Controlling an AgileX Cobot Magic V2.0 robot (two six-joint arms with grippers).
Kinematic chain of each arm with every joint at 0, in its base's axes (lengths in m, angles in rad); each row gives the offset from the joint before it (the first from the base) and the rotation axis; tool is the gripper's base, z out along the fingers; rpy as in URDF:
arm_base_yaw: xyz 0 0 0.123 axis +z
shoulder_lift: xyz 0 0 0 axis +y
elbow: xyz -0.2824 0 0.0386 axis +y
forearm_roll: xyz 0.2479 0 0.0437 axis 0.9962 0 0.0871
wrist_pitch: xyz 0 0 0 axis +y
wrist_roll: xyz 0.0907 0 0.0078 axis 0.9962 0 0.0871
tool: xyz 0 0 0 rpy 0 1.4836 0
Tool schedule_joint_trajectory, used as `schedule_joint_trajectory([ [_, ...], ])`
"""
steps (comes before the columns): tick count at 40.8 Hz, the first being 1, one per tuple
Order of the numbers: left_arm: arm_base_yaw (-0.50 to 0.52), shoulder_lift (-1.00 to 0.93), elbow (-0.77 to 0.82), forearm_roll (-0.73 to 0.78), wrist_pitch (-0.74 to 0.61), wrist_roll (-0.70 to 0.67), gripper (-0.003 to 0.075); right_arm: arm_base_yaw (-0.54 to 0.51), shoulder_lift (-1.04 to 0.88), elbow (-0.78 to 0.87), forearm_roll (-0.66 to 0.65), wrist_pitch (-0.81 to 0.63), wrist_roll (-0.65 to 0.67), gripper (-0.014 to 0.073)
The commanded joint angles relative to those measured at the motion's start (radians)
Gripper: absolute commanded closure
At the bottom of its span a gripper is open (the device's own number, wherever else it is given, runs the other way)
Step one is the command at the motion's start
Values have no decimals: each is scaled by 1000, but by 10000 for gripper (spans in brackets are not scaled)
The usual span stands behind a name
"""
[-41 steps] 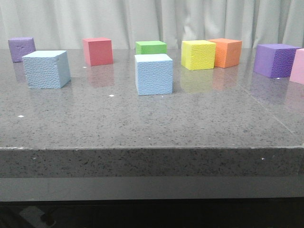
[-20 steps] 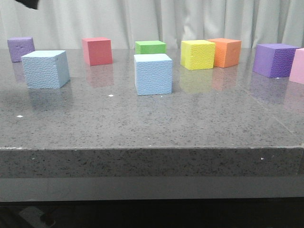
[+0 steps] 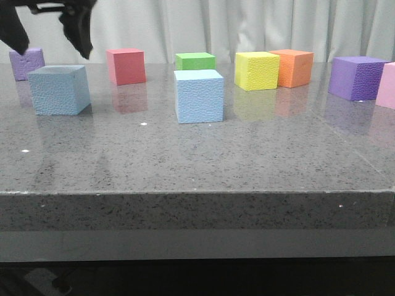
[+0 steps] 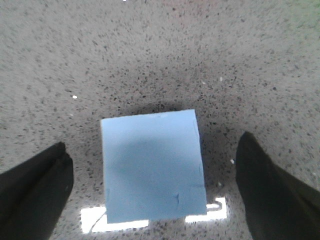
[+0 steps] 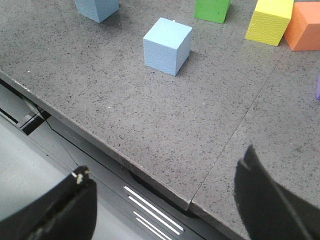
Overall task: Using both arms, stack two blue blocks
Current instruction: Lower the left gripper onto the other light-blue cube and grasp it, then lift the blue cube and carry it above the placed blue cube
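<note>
Two light blue blocks stand apart on the grey table. One blue block [image 3: 58,90] is at the left and the other blue block [image 3: 199,97] is near the middle. My left gripper [image 3: 54,54] hangs open just above the left block, one finger on each side of its width. In the left wrist view that block [image 4: 152,165] lies between the spread fingers of the left gripper [image 4: 152,142], untouched. My right gripper [image 5: 164,162] is open and empty over the table's front edge, well short of the middle block [image 5: 167,46]. It is out of the front view.
A row of cubes stands at the back: small purple [image 3: 26,63], red [image 3: 126,66], green [image 3: 195,61], yellow [image 3: 257,70], orange [image 3: 294,68], large purple [image 3: 358,78] and pink [image 3: 387,86]. The table's front edge [image 3: 197,192] runs across the view.
My left gripper has come down into the front view from the top left and now hangs over the left blue block. The blocks have not moved.
</note>
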Motion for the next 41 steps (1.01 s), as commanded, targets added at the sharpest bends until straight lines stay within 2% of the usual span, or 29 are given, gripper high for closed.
schedule_joint_trajectory([
  [1,6,-1,-62,-4,-11,-40,80,-6,-1,-23,-9,-58,-8,18],
  [18,8,70,-68,-17,-29,-40,85,-6,-1,-23,-9,-59,-8,18],
  [29,8,70,-68,-17,-20,-40,258,-6,-1,-23,-9,-59,-8,18],
  [38,8,68,-105,-17,16,-31,311,-6,-1,-23,-9,-59,-8,18],
  [41,1,68,-143,-25,49,18,314,-6,-1,-23,-9,-59,-8,18],
])
